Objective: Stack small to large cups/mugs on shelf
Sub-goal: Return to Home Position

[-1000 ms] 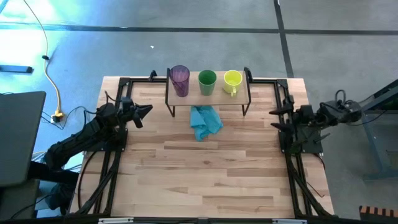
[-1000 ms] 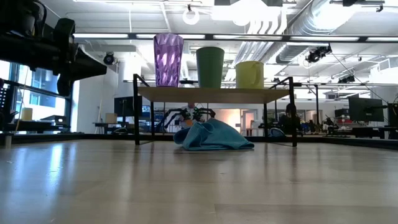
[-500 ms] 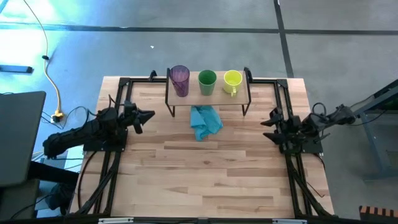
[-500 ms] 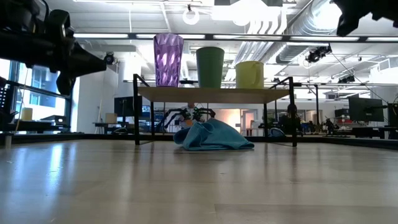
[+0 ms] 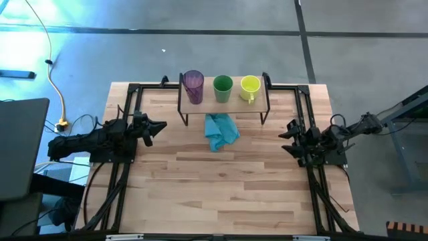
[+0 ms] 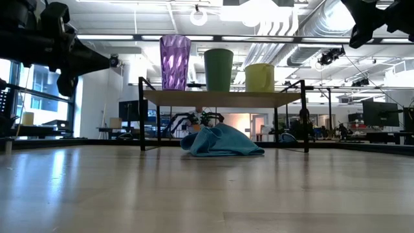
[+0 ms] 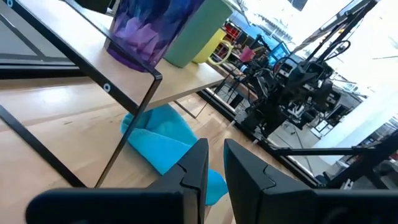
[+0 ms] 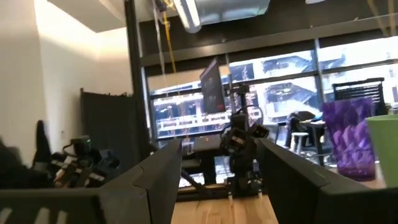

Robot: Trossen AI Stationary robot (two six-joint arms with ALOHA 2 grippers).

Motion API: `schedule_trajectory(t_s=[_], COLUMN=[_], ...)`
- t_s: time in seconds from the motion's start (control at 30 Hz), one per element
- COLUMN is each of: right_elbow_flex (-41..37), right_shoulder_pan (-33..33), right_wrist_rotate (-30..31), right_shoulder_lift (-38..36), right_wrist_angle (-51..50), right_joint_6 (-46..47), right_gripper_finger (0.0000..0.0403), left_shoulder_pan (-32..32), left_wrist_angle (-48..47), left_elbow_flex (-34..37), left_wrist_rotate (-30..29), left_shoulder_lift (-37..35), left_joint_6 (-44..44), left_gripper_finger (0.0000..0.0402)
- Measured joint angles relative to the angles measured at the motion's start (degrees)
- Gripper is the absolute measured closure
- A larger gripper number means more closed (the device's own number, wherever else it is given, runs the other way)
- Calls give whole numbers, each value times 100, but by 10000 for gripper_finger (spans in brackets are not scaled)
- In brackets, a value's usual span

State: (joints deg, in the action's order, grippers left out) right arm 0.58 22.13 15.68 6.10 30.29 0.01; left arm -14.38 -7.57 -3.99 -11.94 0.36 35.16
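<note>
On the shelf [image 5: 234,102] three cups stand upright in a row: the purple tumbler [image 5: 193,86] at its left end, the green cup [image 5: 223,86] in the middle, and the yellow-green mug [image 5: 249,86] at its right end. They also show in the low view: the tumbler [image 6: 175,61], the green cup [image 6: 218,69] and the mug [image 6: 259,77]. My left gripper [image 5: 159,124] is shut and empty near the table's left edge, pointing toward the shelf. My right gripper [image 5: 286,137] is open and empty near the right edge.
A light blue cloth [image 5: 220,131] lies crumpled on the table just in front of the shelf, partly under it [image 6: 220,141]. Black frame rails [image 5: 124,174] run along both table sides. The near half of the wooden tabletop [image 5: 221,194] lies in front of the cloth.
My right gripper has moved a little toward the table's left and near edges as its arm folded down, and it has come into the low view at the top right. My left arm has folded back toward the left edge, and its gripper has shifted only slightly.
</note>
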Motion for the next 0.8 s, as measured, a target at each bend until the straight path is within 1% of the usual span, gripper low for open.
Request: schedule_trajectory(t_s=[0.1, 0.3, 0.47, 0.53, 0.67, 0.8], right_elbow_flex=[0, -1, -2, -2, -2, -4], right_shoulder_pan=[-17, -479, -1105, -1452, -2210, -2749], right_wrist_rotate=[-192, -752, -1306, -1633, -2576, -3256], right_shoulder_lift=[-3, 4, -1, -3, -3, -3], right_wrist_angle=[-258, -1269, -1187, -1198, -1306, -1321], right_joint_6=[192, 1346, 1336, 1369, 1644, 1758], right_gripper_finger=[204, 204, 204, 204, 204, 204], left_shoulder_pan=[145, 305, 331, 331, 331, 328], left_wrist_angle=[49, 52, 247, 502, 1034, 1316], left_elbow_flex=[0, 2, 4, 4, 4, 4], left_wrist_rotate=[-163, -182, -209, -218, -217, -122], left_shoulder_lift=[0, 51, 330, 512, 975, 1486], left_joint_6=[0, 49, 173, 175, 170, 162], left_gripper_finger=[360, 360, 360, 360, 360, 360])
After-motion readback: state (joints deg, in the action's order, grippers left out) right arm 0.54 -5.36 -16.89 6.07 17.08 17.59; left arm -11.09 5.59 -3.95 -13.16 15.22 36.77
